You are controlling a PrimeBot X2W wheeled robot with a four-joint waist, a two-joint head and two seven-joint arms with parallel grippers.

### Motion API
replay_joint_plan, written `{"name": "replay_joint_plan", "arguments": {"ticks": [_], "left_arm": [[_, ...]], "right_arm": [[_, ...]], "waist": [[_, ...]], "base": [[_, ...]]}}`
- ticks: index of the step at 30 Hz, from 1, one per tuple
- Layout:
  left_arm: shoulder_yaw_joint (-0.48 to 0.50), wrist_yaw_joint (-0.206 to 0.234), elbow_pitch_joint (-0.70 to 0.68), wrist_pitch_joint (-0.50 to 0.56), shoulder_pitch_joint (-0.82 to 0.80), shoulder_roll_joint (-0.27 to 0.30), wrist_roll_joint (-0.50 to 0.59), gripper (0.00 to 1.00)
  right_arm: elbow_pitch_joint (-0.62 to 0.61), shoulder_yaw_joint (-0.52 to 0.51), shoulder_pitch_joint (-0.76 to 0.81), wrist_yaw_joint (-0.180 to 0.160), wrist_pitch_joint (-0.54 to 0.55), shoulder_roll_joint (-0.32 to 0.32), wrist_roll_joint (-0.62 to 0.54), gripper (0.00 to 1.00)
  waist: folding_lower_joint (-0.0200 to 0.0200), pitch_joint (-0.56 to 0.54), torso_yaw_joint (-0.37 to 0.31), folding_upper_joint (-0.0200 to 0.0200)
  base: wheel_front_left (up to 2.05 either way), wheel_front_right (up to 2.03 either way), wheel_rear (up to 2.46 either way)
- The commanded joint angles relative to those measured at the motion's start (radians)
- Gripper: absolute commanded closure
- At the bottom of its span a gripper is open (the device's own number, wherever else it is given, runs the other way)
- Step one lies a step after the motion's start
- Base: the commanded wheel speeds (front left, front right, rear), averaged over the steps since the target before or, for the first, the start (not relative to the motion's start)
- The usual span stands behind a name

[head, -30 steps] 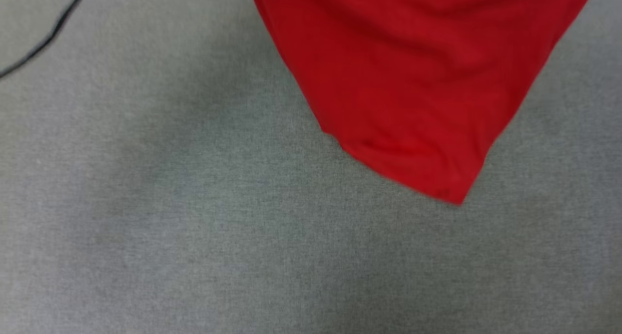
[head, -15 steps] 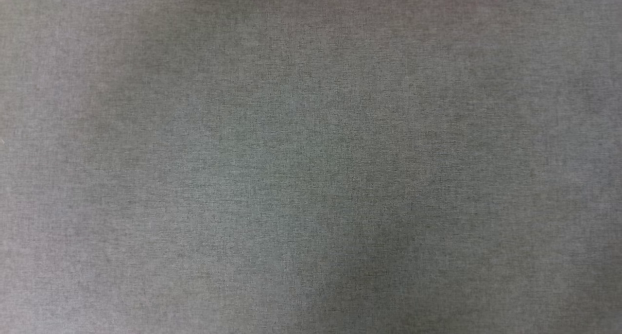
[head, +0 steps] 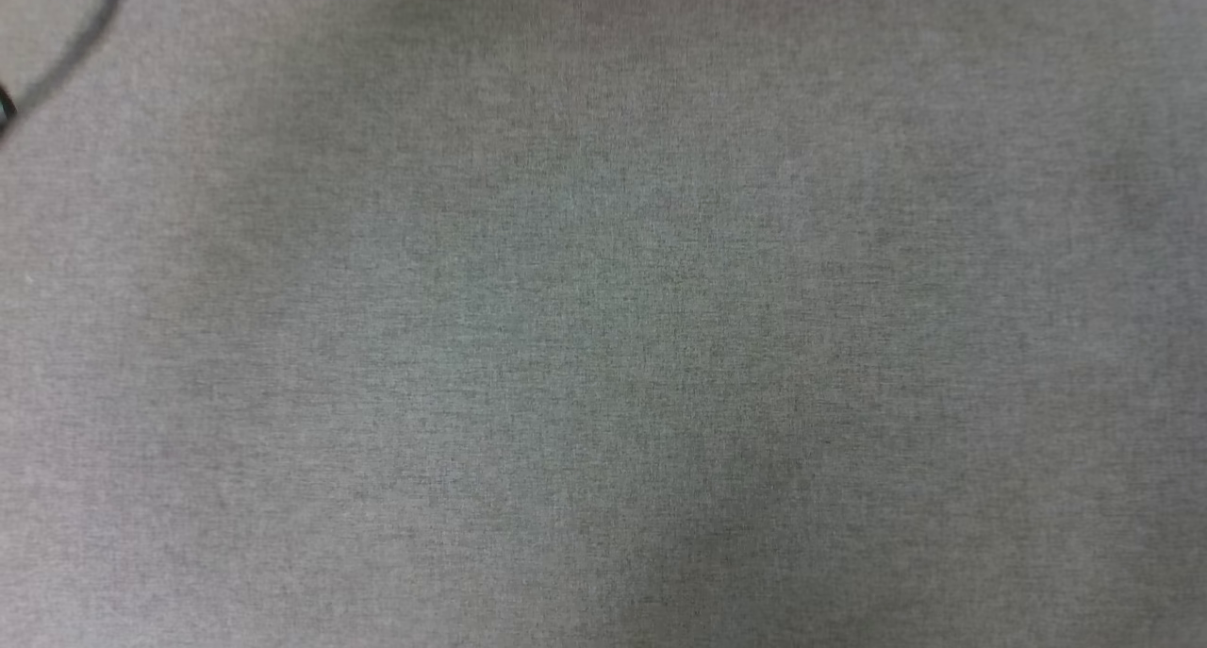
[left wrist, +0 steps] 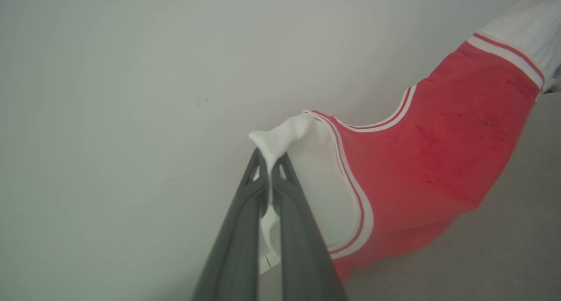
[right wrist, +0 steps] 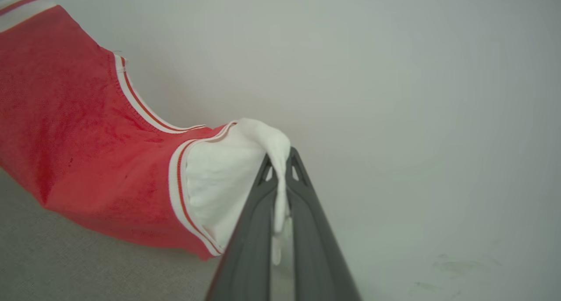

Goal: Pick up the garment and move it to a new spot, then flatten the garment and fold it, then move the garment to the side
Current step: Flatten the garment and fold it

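Tightly, left hand [left wrist: 270, 158] and right hand [right wrist: 280, 158] pinch the garment [left wrist: 438, 161]

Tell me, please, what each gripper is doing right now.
Left gripper: shut on a white sleeve of the red sports jersey.
Right gripper: shut on the jersey's other white sleeve.

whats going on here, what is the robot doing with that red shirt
The robot has the red jersey held up between both arms. The left gripper is shut on one white sleeve and the right gripper is shut on the other, so the shirt hangs spread between them in front of a pale wall, above the grey fabric surface. Nothing is folded yet; it looks mid-carry or about to be laid down flat.
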Motion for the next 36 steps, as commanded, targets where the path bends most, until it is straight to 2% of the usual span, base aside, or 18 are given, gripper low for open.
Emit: {"name": "replay_joint_plan", "arguments": {"ticks": [1,5,10,11,21,26,36], "left_arm": [[-0.012,0.000,0.004,-0.020,0.063,0.014,-0.015,1.00],[-0.035,-0.002,-0.012,-0.078,0.228,0.033,-0.057,1.00],[-0.063,0.012,-0.076,-0.131,0.462,0.071,-0.111,1.00],[-0.063,0.012,-0.076,-0.131,0.462,0.071,-0.111,1.00],[-0.089,0.129,-0.300,-0.193,0.885,0.200,-0.240,1.00],[-0.117,0.198,-0.399,-0.212,1.074,0.268,-0.298,1.00],[-0.136,0.312,-0.542,-0.260,1.344,0.386,-0.413,1.00]], "right_arm": [[0.017,0.022,0.061,-0.001,-0.025,0.013,0.021,1.00],[0.041,0.089,0.201,-0.001,-0.077,0.030,0.070,1.00],[0.024,0.163,0.379,-0.001,-0.135,0.014,0.137,1.00],[0.024,0.163,0.379,-0.001,-0.135,0.014,0.137,1.00],[-0.073,0.254,0.732,-0.001,-0.205,-0.081,0.235,1.00],[-0.129,0.241,0.898,-0.001,-0.214,-0.147,0.250,1.00],[-0.246,0.094,1.289,-0.001,-0.178,-0.226,0.277,1.00]], "waist": [[-0.0001,-0.020,-0.002,0.0000],[-0.0001,-0.062,-0.002,0.0000],[-0.0001,-0.122,0.000,0.0000],[-0.0001,-0.122,0.000,0.0000],[-0.0001,-0.257,-0.018,0.0000],[-0.0001,-0.325,-0.029,0.0000],[-0.0001,-0.435,-0.049,0.0000]], "base": [[0.00,0.00,0.00],[0.00,0.00,0.00],[0.00,0.00,0.00],[0.00,0.00,0.00],[0.00,0.00,0.00],[0.00,0.00,0.00],[0.00,0.00,0.00]]}}
